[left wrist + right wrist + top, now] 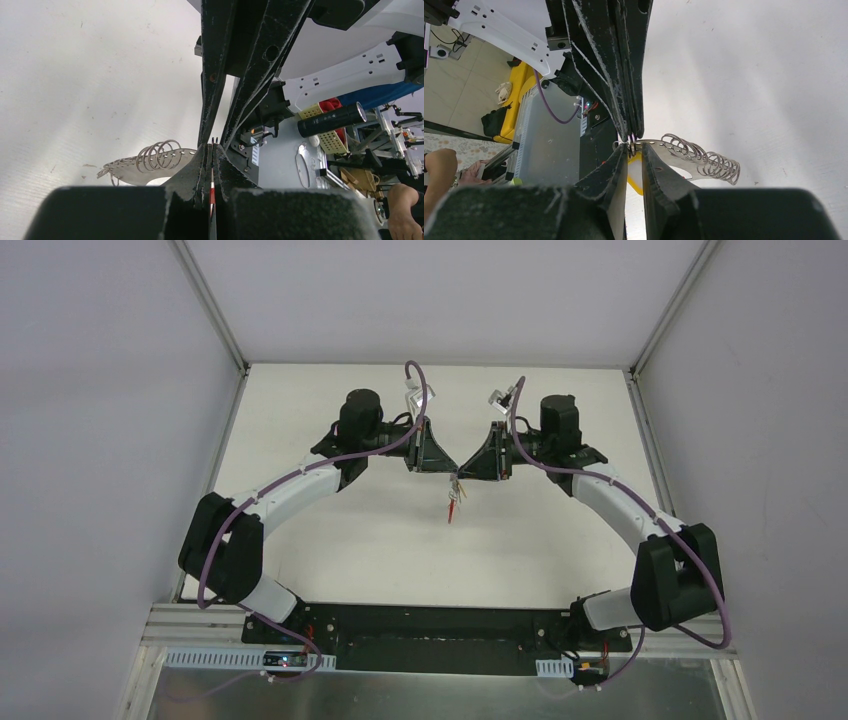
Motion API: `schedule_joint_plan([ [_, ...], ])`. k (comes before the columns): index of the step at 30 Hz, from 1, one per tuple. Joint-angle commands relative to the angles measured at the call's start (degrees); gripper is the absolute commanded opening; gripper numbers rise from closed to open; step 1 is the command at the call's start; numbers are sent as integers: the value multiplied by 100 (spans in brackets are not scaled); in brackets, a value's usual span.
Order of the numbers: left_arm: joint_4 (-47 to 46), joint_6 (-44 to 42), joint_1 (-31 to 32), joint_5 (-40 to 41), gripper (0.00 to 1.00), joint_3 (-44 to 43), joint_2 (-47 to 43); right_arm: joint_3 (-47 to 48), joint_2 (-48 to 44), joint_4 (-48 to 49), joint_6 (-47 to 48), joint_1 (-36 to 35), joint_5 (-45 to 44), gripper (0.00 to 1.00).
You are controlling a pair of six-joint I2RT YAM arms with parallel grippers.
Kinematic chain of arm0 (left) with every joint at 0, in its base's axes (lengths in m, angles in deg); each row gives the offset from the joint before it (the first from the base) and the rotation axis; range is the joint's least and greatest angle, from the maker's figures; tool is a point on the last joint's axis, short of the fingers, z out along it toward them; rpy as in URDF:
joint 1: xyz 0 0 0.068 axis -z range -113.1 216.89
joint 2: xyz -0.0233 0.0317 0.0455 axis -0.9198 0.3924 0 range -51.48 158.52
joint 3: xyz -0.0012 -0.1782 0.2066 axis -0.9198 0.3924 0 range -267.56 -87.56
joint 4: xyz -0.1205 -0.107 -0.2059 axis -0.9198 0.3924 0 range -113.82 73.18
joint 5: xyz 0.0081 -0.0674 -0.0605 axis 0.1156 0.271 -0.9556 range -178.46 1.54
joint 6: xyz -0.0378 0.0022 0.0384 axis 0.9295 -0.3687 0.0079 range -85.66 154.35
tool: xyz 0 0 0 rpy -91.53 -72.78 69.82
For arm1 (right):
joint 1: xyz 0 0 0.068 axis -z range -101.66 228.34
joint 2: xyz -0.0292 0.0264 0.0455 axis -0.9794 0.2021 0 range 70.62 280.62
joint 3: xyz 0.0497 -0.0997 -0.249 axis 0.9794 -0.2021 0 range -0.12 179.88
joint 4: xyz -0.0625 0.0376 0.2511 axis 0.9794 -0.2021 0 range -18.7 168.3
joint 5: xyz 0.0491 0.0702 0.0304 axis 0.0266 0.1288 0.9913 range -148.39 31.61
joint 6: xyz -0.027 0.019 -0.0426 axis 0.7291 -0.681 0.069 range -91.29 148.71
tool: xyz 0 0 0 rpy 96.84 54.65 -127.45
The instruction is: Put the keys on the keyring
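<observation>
Both grippers meet tip to tip above the middle of the table. The keys (455,502) hang below them, grey with a red part. In the left wrist view the keys (150,162) are a fanned grey bunch with loop heads, left of my left gripper (212,147), which is shut, with a thin red and white band (212,192) showing past its fingers. My left gripper also shows from above (445,471). My right gripper (630,149) pinches a small metal ring (630,145) at its tips; the keys (696,157) fan out to its right. From above, my right gripper (470,474) faces the left one.
The white table (330,550) has grey walls on three sides. A yellow piece (636,181) shows between the right fingers. Both arms arch inward from the black base plate (440,635) at the near edge.
</observation>
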Motion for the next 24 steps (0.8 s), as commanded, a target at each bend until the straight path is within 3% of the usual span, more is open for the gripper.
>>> schedule_joint_plan([
  [1, -282, 25, 44, -179, 0, -138, -170, 5, 64, 71, 99, -31, 215, 19],
  [6, -290, 15, 40, -182, 0, -140, -162, 17, 65, 66, 77, -32, 253, 16],
  [12, -226, -81, 19, -141, 0, -134, -179, 75, 50, 65, -7, -27, 319, 0],
  [16, -120, -300, -40, -85, 0, -115, -215, 206, -20, -134, 84, 0, 279, 0],
  [21, 368, -1101, -61, 20, 1, -103, -361, 853, -113, -1727, 1195, -50, -261, 0],
  [24, 1024, -1771, -61, 18, 12, -258, -459, 1464, -51, -2990, 2156, -276, -870, 0],
])
